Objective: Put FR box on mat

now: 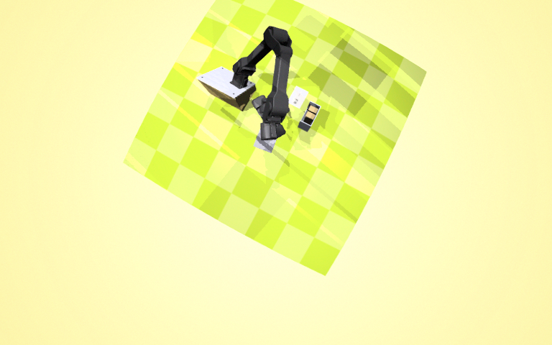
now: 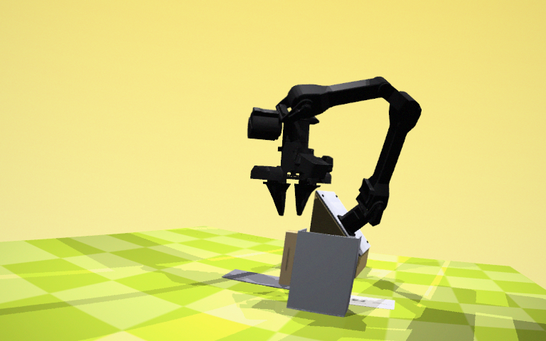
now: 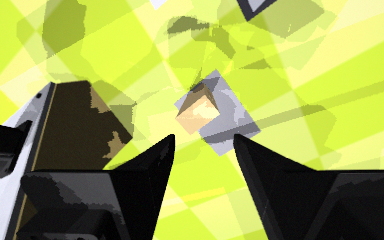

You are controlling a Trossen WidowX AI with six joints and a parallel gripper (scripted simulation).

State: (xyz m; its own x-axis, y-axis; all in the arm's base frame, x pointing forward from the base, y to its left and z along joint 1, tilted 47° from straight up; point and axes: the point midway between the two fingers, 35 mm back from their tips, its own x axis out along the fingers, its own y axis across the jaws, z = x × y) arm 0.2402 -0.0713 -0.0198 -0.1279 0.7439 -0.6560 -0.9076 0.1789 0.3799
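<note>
black all over, the arm point(image 1: 281, 77) point(image 2: 392, 148) is bent high like an arch, with its gripper point(image 2: 290, 214) point(image 3: 204, 139) pointed down. the fingers are held about half open, and nothing is held or touched by them. below, one brown box point(image 2: 287, 257) point(image 3: 197, 112) is stood upright at the edge of the grey mat point(image 1: 264, 145) point(image 2: 249, 276) point(image 3: 237, 120); whether it is marked fr cannot be told. two other boxes point(image 1: 312, 108) can be seen in the grey bin point(image 1: 305, 126) point(image 2: 323, 273) point(image 3: 247, 12), beside the white card point(image 1: 300, 95) point(image 2: 382, 305).
</note>
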